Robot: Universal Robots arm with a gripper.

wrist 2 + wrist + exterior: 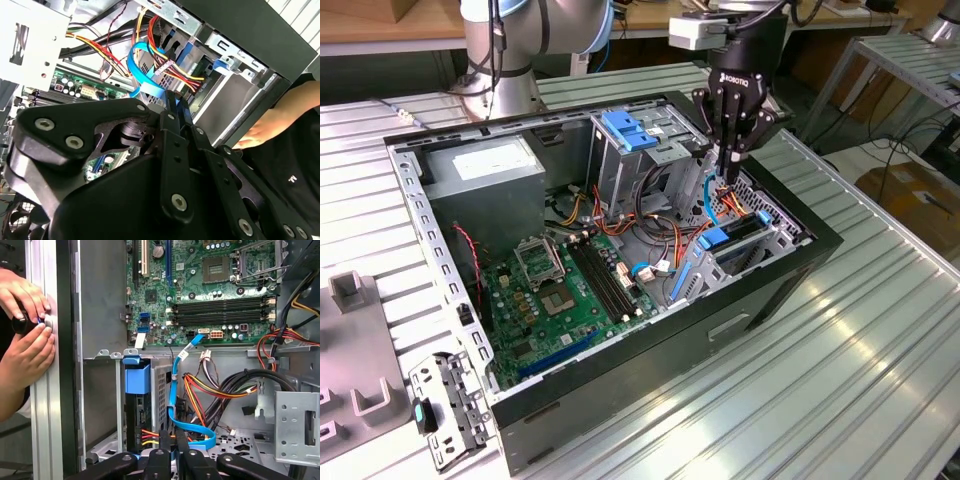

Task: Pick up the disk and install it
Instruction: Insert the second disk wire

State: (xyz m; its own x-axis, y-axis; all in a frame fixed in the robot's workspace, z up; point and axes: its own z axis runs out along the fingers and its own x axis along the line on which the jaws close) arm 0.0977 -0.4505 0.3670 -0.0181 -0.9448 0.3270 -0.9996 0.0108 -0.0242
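Observation:
The disk sits on edge in the lower drive bay at the exterior view's right side of the open computer case. Its blue rail faces the motherboard. In the first wrist view the disk shows as a dark slab under a blue tab, with red and yellow wires at its end. My black gripper hangs just above that bay. Its fingers stand close together, and the gripper is nearly shut. A flat blue cable runs right by the tips; whether it is pinched I cannot tell.
A grey power-supply box fills the case's back corner. A metal drive cage with a blue latch stands beside my gripper. The green motherboard lies below. A person's hands hold a small black object beyond the case. A loose metal bracket lies on the table.

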